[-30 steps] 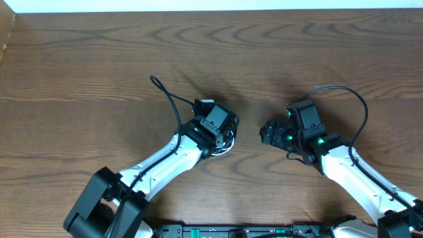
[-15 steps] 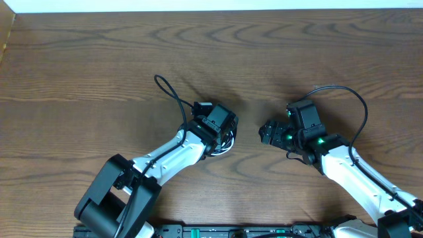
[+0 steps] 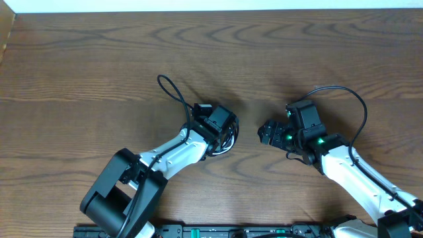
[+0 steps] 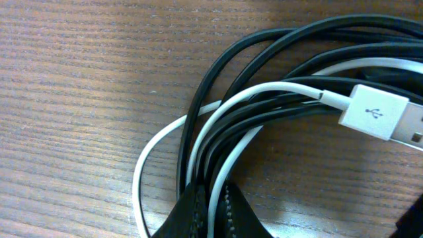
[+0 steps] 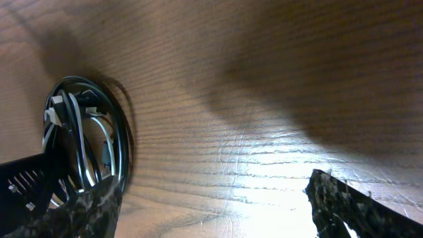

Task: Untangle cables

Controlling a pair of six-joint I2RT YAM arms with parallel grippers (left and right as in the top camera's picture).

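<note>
The cables [image 3: 229, 141] are a small coil of thin black and white cords on the wooden table, mostly hidden under my left gripper [image 3: 223, 135]. In the left wrist view the coil [image 4: 264, 99] fills the frame, with a white USB plug [image 4: 380, 114] at the right. My left gripper [image 4: 213, 215] is shut on the coil, with a white cord and black cords pinched between its fingers [image 4: 188, 215]. My right gripper [image 5: 211, 198] is open and empty. It hangs just right of the coil [image 5: 86, 132], facing it. In the overhead view it [image 3: 265, 132] is apart from the coil.
The left arm's thick black cable [image 3: 170, 92] loops over the table behind the left gripper. The right arm's cable [image 3: 353, 102] arcs behind the right wrist. The table's far edge [image 3: 211, 9] runs along the top.
The left arm's base and elbow have swung to the right while its gripper stays on the coil. Its cable loop has shifted a little right. The right arm has not moved.
</note>
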